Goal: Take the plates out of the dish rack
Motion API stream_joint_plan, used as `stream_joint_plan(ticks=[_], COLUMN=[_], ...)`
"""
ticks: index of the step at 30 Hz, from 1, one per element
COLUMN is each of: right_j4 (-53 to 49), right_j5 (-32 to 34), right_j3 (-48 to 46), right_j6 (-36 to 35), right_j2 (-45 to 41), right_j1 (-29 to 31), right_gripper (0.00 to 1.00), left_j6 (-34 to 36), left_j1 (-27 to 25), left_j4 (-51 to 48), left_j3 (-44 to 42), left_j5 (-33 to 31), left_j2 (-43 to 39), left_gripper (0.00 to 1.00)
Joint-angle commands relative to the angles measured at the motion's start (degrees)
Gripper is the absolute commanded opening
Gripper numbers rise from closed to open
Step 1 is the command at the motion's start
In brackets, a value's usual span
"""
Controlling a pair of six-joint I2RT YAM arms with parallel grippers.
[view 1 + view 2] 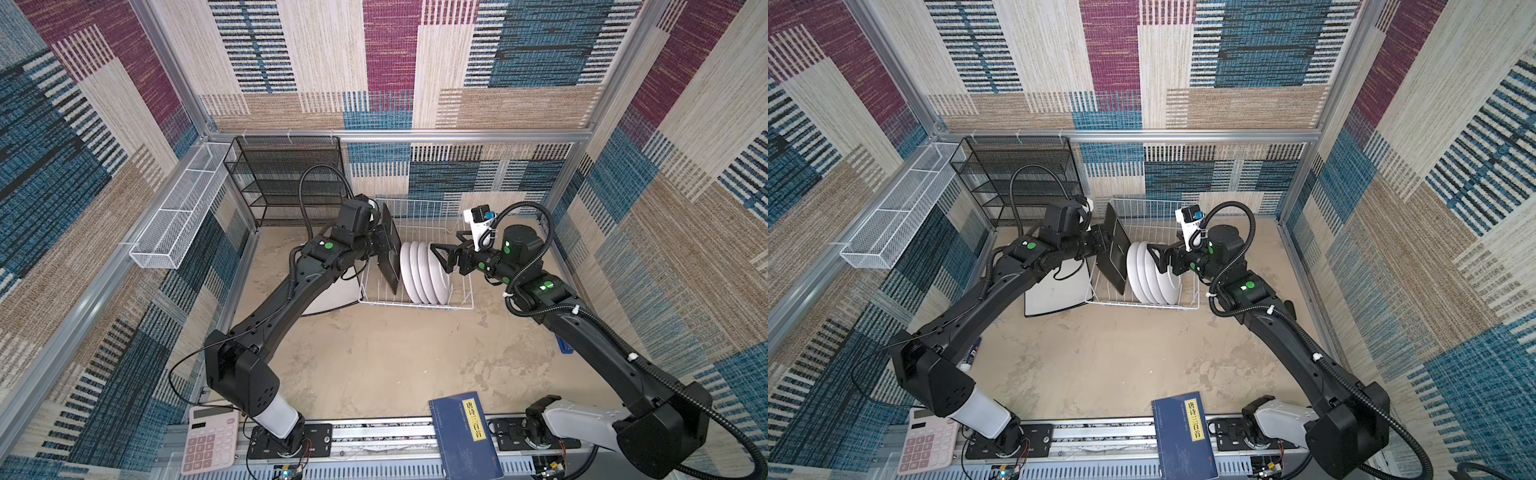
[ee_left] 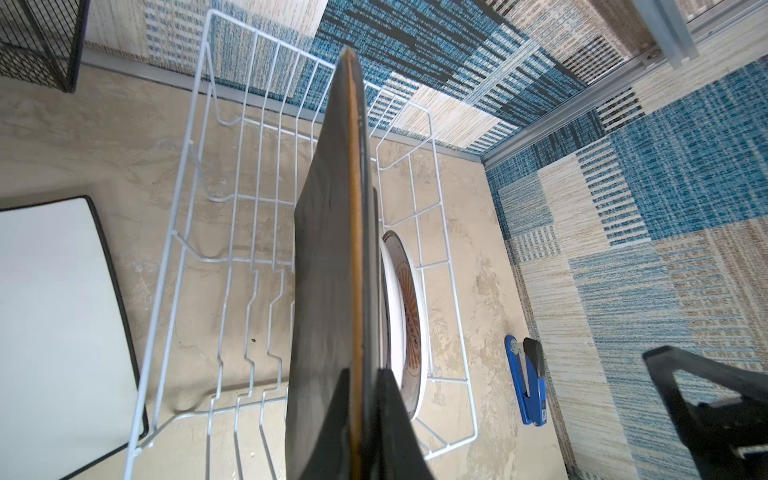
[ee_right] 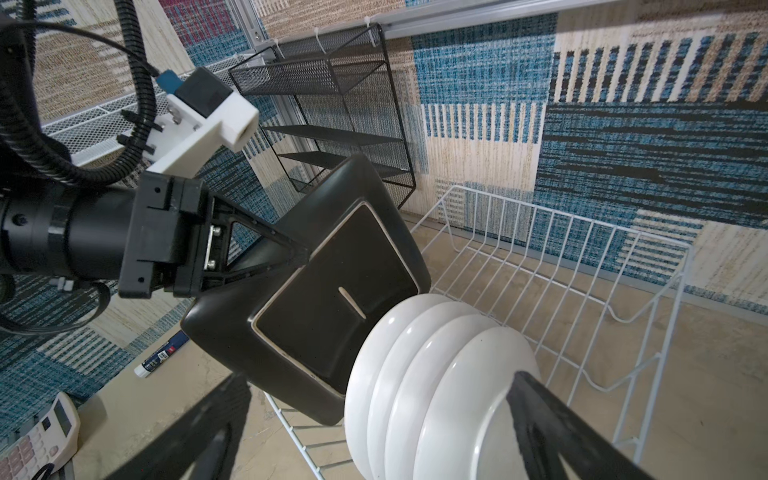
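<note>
My left gripper [image 3: 302,257]: forearm level, clamped on black square plate [image 3: 332,291], upright at the dish rack [image 1: 415,304]. My right gripper [image 1: 439,258]: jaws wide apart, by round white plates [image 1: 424,274].

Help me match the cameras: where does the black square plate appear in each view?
Top view: the black square plate stands on edge at centre, just left of the round white plates.
Top view: at centre again, left of the same plates.
Left wrist: edge-on, filling the middle.
Right wrist: centre, its base facing the camera.
Shared landmark: the round white plates beside it, visible in all four.
</note>
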Motion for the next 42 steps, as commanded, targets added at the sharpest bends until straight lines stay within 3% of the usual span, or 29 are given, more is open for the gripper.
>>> stream_joint_plan(ticks=[1, 7, 12, 18, 22, 26, 32, 42], right_j4=[-0.15, -2.92, -3.54, -3.43, -2.29, 0.79, -1.12, -4.93], right_j5=[-0.86, -2.70, -9.97, -21.94, -27.69, -29.83, -32.38, -34.70], right_j3=[1.42, 4.65, 6.78, 9.36, 10.78, 11.16, 14.38, 13.36], right_j6=[1.72, 5.56, 10.12, 17.19, 21.86, 26.52, 28.17, 26.61], right_j2=[0.48, 2.56, 4.00, 6.26, 8.59, 10.39, 14.60, 18.46], right_j1=[-0.08, -1.26, -5.33, -13.99, -15.62, -16.16, -16.24, -16.16], right_gripper=[0.99, 0.99, 0.99, 0.99, 0.99, 0.99, 0.99, 0.98], left_j6=[6.60, 18.31, 30.72, 42.80, 52.04, 62.00, 80.49, 100.90], left_j1=[0.14, 0.12, -0.41, -1.93, -4.21, -7.66, -12.82, -18.46], left_j4=[5.63, 5.59, 5.79, 3.84, 4.72, 11.80, 27.35, 41.67], left_j3=[1.85, 4.45, 3.86, 2.17, -0.58, -6.94, -19.69, -27.61], left_j5=[-2.50, 0.41, 4.03, 2.14, -1.69, -7.27, -9.10, -17.18], left_j2=[-2.16, -4.28, -7.27, -9.43, -10.28, -12.41, -15.73, -14.01], left_gripper=[0.00, 0.00, 0.00, 0.00, 0.00, 0.00, 0.00, 0.00])
